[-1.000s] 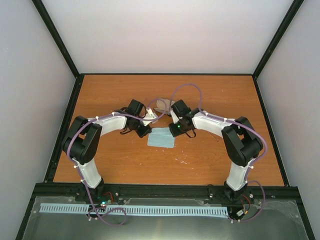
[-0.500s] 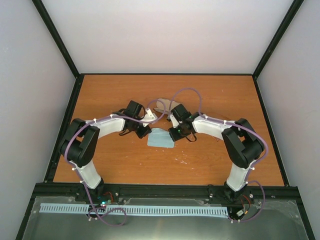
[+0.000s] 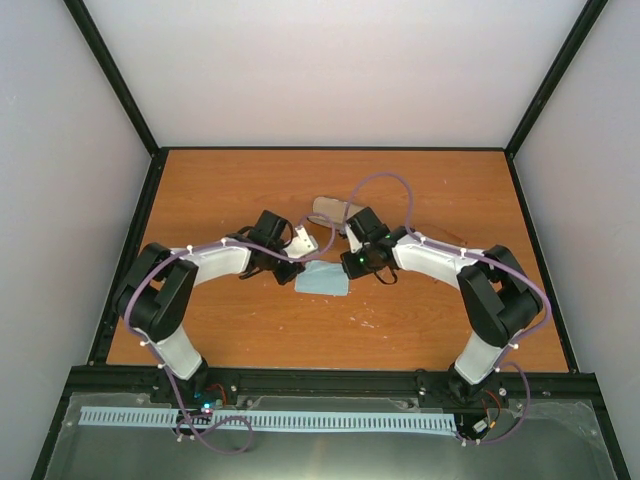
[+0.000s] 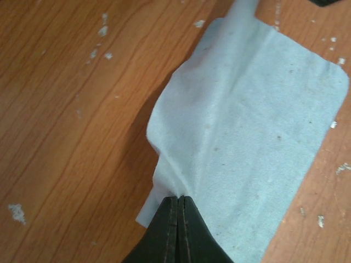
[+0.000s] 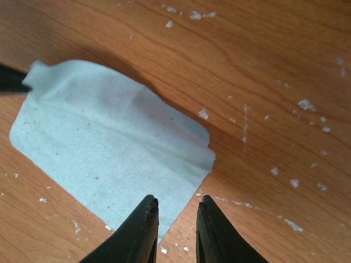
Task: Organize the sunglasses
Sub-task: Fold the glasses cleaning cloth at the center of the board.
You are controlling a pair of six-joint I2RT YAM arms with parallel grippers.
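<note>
The pale blue cloth [image 3: 322,281] lies on the wooden table between my two grippers. My left gripper [image 4: 178,196] is shut on the cloth [image 4: 252,120] at its near edge, where the fabric puckers into a ridge. My right gripper [image 5: 176,205] stands slightly open just above the opposite side of the cloth [image 5: 109,148], one finger over the fabric and one over bare wood, holding nothing. A faint reddish patch [image 3: 443,237] beside the right forearm may be the sunglasses; I cannot tell for sure.
The brown oblong case [image 3: 328,208] lies just behind the grippers, partly covered by the purple cables. Black frame rails [image 3: 330,150] border the table, with white walls beyond. Bare wood extends on all sides of the cloth.
My right gripper has gone from shut to slightly open and the cloth has dropped out of it. Both wrists have shifted a little. The left gripper still pinches the cloth.
</note>
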